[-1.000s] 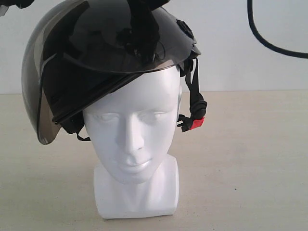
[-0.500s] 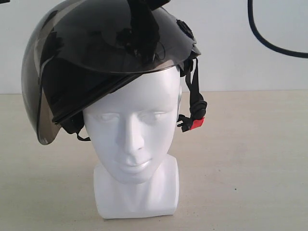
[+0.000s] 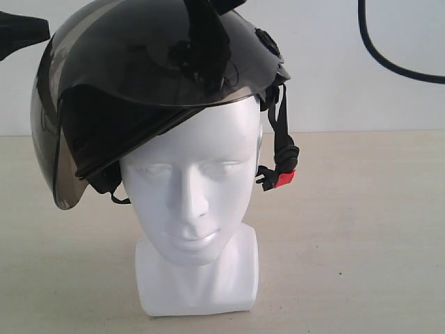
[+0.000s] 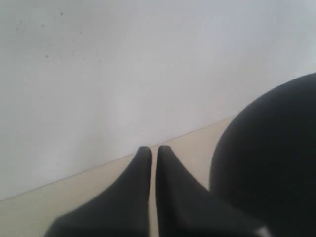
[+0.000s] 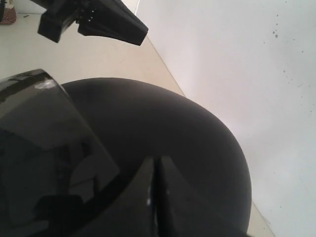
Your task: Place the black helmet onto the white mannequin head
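Note:
The black helmet (image 3: 104, 132) sits tilted on the white mannequin head (image 3: 191, 181), lower on the left of the exterior view. Its smoky visor (image 3: 160, 62) is flipped up over the forehead. The straps and the red buckle (image 3: 285, 179) hang beside the head on the right. My right gripper (image 3: 205, 28) is shut, its tips resting on the helmet's top (image 5: 173, 123), with nothing between the fingers (image 5: 156, 160). My left gripper (image 3: 43, 31) hovers shut just left of the helmet, apart from the shell (image 4: 266, 158). It also shows in the left wrist view (image 4: 153, 149).
The head stands on a beige tabletop (image 3: 361, 229) in front of a white wall (image 3: 348, 104). A black cable (image 3: 389, 66) hangs at the upper right. The right wrist view shows the left gripper (image 5: 140, 33) beyond the visor (image 5: 39, 148).
The left gripper has come into the exterior view at the upper left, close to the helmet's side. The helmet, the head and the right gripper have not visibly moved.

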`<action>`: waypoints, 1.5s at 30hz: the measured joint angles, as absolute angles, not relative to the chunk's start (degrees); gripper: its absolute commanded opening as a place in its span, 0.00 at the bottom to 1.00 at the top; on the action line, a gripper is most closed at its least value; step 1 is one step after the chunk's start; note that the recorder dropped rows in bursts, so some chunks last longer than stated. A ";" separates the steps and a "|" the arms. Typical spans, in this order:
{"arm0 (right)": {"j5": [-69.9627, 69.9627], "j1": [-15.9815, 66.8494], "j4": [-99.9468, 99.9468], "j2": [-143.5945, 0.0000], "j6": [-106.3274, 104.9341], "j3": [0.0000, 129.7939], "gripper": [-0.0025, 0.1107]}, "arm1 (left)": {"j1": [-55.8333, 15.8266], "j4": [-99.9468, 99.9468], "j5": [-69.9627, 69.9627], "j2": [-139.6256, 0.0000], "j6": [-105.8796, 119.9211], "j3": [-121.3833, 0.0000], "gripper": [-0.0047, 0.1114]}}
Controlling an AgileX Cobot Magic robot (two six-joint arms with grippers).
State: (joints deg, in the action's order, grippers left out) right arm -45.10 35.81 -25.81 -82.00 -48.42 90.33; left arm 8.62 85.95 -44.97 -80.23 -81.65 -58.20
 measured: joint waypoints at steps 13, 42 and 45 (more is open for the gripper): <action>-45.10 35.81 -25.81 -82.00 -48.42 90.37 0.02 | 18.85 89.67 -62.27 -100.97 -90.97 -68.56 0.08; -45.23 35.81 -25.69 -82.10 -48.42 90.50 0.02 | 6.68 90.28 -69.48 -117.84 -88.58 -73.39 0.08; -45.23 35.81 -25.69 -82.10 -48.42 90.50 0.02 | 5.27 90.28 -69.48 -117.84 -88.48 -74.72 0.08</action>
State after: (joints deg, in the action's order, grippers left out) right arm -45.23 35.81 -25.69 -82.10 -48.42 90.50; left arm 5.27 90.28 -69.48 -117.84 -88.48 -74.72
